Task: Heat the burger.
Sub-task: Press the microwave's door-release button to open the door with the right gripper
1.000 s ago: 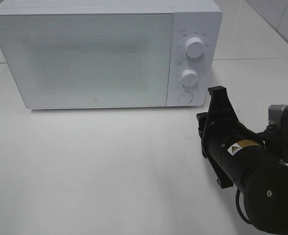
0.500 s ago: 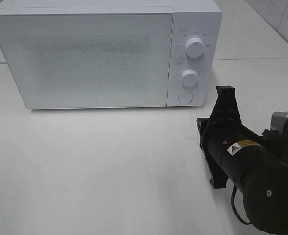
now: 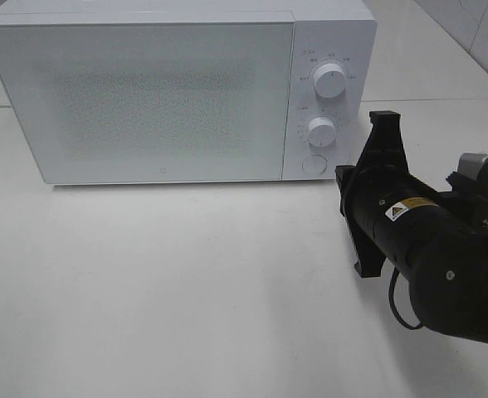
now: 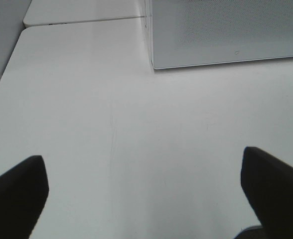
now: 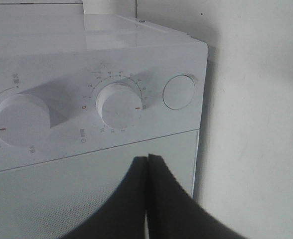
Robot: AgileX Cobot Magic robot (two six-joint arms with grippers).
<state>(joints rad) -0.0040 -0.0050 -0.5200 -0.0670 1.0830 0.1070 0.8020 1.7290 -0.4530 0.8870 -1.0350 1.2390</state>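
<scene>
**Right gripper (image 3: 385, 120) pinched shut at the microwave controls**

The right gripper has its fingers pressed together with nothing between them. In the high view it hangs just beside the control panel of the microwave (image 3: 161, 99), at about 5 o'clock from the lower knob (image 3: 321, 131) and apart from it. The upper knob (image 3: 331, 81) sits at 12 o'clock from the lower one, and the round button (image 3: 314, 164) at 6 o'clock. The left gripper (image 4: 144, 172) has its fingers wide apart and empty over bare bench (image 3: 186, 290), near the microwave's far corner.

The burger shows in no view. The door (image 3: 144, 99) is shut and its frosted front hides the inside, so I cannot tell whether the burger is in there. With none on the visible bench, it is likely either inside already or out of frame.

The step in hand looks like working the controls with a closed fingertip. If the burger is inside, the next move calls for setting the tip against the lower knob's rim and turning it. If not, it calls for a straight press on the button to free the door. Either way the tip must meet the panel squarely or it will slide off.
</scene>
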